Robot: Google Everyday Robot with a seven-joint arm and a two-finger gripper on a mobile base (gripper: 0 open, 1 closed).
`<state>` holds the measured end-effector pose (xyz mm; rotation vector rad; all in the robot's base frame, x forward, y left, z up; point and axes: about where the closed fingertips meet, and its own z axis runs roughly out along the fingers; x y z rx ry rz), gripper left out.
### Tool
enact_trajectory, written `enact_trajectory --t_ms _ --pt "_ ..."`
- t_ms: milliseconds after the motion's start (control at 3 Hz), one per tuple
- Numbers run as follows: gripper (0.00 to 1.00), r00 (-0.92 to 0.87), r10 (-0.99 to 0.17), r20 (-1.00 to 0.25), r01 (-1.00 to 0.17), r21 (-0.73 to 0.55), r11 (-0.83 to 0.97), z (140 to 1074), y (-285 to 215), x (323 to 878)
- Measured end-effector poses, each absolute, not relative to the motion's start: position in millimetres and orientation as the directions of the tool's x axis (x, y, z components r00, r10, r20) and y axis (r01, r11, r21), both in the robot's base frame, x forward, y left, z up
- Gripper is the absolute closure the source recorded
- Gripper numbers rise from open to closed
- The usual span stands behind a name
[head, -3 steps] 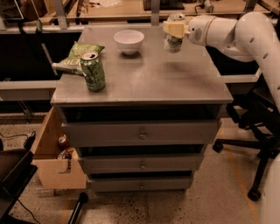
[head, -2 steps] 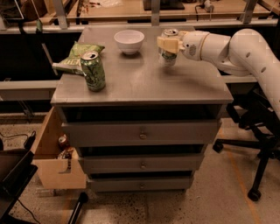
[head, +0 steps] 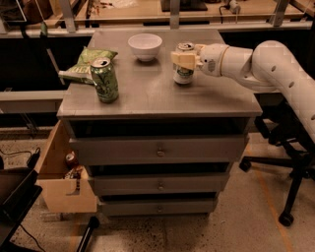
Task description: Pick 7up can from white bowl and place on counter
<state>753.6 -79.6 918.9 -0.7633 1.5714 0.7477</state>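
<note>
The 7up can point(head: 183, 74) stands upright on the grey counter point(head: 147, 93), right of centre, pale body with green print and a silver top. My gripper point(head: 184, 60) reaches in from the right and its cream fingers are opening around the can's upper part. The white bowl point(head: 144, 46) sits empty at the back of the counter, to the left of the can and apart from it.
A dark green patterned can point(head: 104, 79) stands near the counter's front left, with a green snack bag point(head: 86, 64) behind it. An open cardboard box point(head: 61, 177) sits on the floor at left. An office chair base point(head: 285, 172) is at right. A wooden bench point(head: 187, 10) runs behind.
My gripper has carried the 7up can left and down from above the counter's back right; the can's base now rests on the counter near the bowl.
</note>
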Motion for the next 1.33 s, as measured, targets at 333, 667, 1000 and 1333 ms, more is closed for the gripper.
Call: enact_trajectory --t_ms 333,667,1000,1333 --pt "0.62 -0.11 -0.067 -0.992 -0.815 0.051 0.578 918.4 -76.5 753.6" --pt "0.38 -0.111 -0.067 -0.992 -0.817 0.052 0.574 918.1 -73.0 753.6" --pt "0.15 -0.111 -0.067 -0.992 -0.82 0.053 0.57 917.8 -70.2 753.6" --pt "0.0 -0.111 -0.067 -0.991 -0.822 0.054 0.566 917.5 -67.0 753.5"
